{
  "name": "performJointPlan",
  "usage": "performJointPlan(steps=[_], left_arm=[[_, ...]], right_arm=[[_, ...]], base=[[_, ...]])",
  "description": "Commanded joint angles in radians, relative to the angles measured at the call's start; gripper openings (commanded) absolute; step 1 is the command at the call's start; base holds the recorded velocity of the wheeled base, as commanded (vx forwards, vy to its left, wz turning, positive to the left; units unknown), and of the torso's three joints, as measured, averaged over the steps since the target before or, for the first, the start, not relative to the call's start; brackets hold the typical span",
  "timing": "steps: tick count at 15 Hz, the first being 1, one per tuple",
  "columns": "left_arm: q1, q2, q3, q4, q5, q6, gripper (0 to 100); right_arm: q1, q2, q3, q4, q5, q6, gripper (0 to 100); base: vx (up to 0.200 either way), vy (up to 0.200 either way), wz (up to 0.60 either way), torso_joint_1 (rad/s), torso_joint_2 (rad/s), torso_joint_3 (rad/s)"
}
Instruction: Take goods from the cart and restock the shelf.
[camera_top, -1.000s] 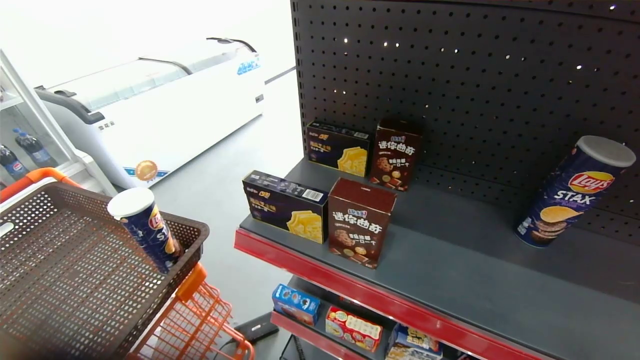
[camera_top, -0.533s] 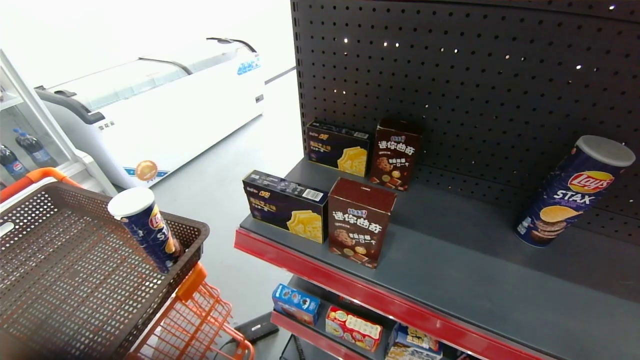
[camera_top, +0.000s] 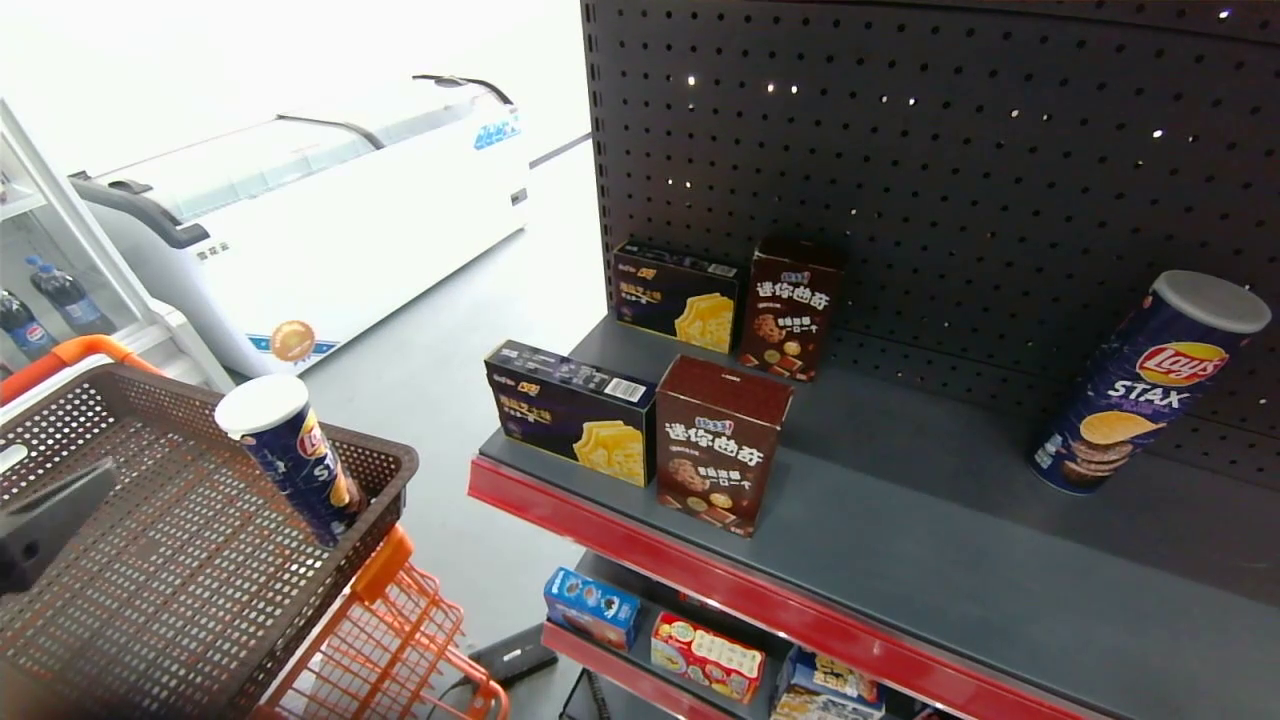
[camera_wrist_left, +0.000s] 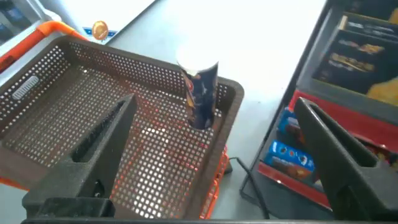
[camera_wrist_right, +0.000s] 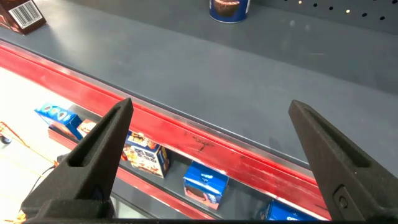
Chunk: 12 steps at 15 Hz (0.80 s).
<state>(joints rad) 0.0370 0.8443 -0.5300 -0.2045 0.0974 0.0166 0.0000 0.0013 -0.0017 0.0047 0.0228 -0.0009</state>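
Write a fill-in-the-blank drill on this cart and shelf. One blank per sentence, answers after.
1. In the cart, the near chip can stands in a brown perforated ____.
2. The far chip can stands on the grey top ____.
3. The left hand hangs above the cart with its fingers ____.
4. The brown cookie boxes beside the dark blue boxes number ____.

Answers: basket; shelf; open; two.
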Motion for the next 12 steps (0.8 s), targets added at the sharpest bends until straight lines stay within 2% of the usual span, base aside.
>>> performJointPlan(steps=[1,4,6,7,8,10,12], left_arm=[[0.092,0.308,0.093,-0.228,-0.041,0.006,100],[0.09,0.498,0.226,-0.549,-0.033,0.006,100],[0.07,0.625,0.294,-0.774,-0.024,0.0,100],[0.069,0.664,0.311,-0.828,-0.016,0.006,100],[0.072,0.745,0.332,-0.929,0.025,0.009,100],[0.07,0.839,0.326,-1.026,0.085,0.008,100],[0.069,0.952,0.288,-1.138,0.093,0.002,100]], right_arm=[[0.0,0.0,0.0,0.0,0.0,-0.001,100],[0.0,0.0,0.0,0.0,0.002,-0.001,100],[0.0,0.0,0.0,0.0,0.002,-0.001,100],[0.0,0.0,0.0,0.0,0.0,-0.001,100],[0.0,0.0,0.0,0.0,0.0,-0.001,100],[0.0,0.0,0.0,0.0,0.0,-0.001,100],[0.0,0.0,0.0,0.0,0.0,-0.001,100]], base=[[0.0,0.0,0.0,0.0,0.0,0.0],[0.0,0.0,0.0,0.0,0.0,0.0],[0.0,0.0,0.0,0.0,0.0,0.0],[0.0,0.0,0.0,0.0,0.0,0.0],[0.0,0.0,0.0,0.0,0.0,0.0],[0.0,0.0,0.0,0.0,0.0,0.0],[0.0,0.0,0.0,0.0,0.0,0.0]])
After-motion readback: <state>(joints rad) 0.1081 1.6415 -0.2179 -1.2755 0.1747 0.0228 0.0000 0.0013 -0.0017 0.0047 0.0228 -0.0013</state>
